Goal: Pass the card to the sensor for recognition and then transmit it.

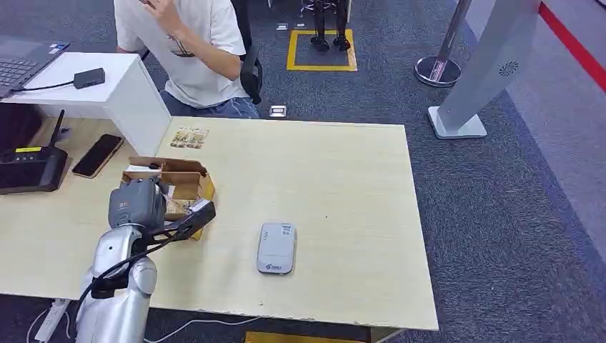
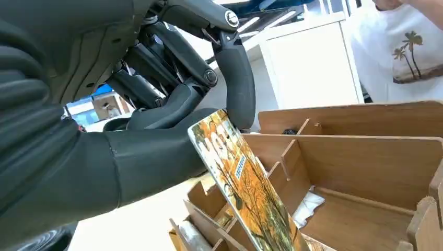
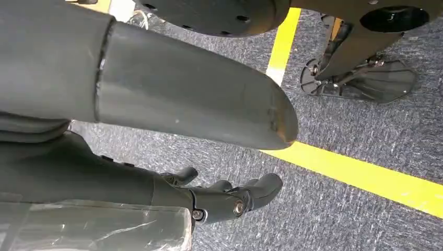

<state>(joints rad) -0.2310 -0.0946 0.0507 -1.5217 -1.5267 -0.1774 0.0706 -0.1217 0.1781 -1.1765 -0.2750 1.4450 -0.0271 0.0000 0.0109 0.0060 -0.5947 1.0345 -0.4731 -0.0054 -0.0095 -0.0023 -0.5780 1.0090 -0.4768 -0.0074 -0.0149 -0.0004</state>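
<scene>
My left hand [image 1: 152, 205] is over the wooden card box [image 1: 187, 180] at the table's left. In the left wrist view the thumb and a finger of that hand [image 2: 156, 120] pinch a card [image 2: 245, 193] with an orange autumn picture. The card stands tilted, its lower end still among the slots of the box [image 2: 365, 157]. The grey-white sensor [image 1: 276, 247] lies flat on the table to the right of the box, near the front edge. My right hand [image 3: 209, 141] hangs above the carpet, fingers apart, holding nothing.
A person in a white shirt [image 1: 193, 50] sits behind the table. A loose card [image 1: 189, 137] lies near the far edge. At the left are a phone [image 1: 97, 155], a black device [image 1: 28, 168], a white partition [image 1: 136, 93] and a laptop [image 1: 18, 64].
</scene>
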